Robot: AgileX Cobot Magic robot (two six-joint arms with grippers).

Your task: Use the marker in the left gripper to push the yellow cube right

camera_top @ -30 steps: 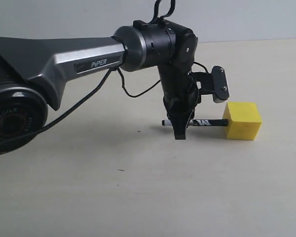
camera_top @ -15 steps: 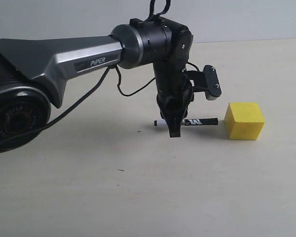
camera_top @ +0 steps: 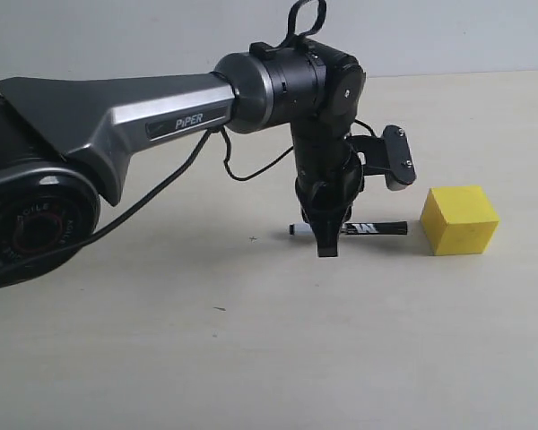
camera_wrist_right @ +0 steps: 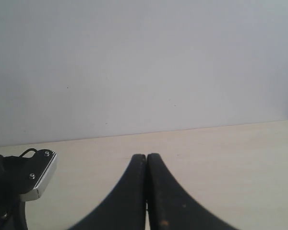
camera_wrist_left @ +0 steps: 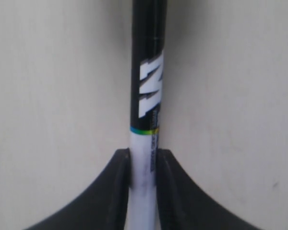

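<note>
The yellow cube (camera_top: 460,219) sits on the pale table to the right of my left gripper (camera_top: 327,240). That gripper points down and is shut on the marker (camera_top: 377,229), which lies level just above the table. The marker's black cap end points at the cube's left face, with a small gap between them. In the left wrist view the gripper (camera_wrist_left: 144,154) clamps the white barrel, and the lettered black cap (camera_wrist_left: 148,91) sticks out ahead. My right gripper (camera_wrist_right: 146,156) is shut with nothing in it; the exterior view does not show it.
The left arm (camera_top: 161,112) reaches in from the left, with black cables (camera_top: 251,170) looping under it. Its wrist camera bracket (camera_top: 396,158) hangs above the marker and also shows in the right wrist view as the bracket (camera_wrist_right: 36,179). A pale wall (camera_top: 161,36) bounds the table's far edge.
The marker touched the cube a second ago. My left gripper pulled back left, then came right again. The cube now stands farther right, just clear of the marker.
</note>
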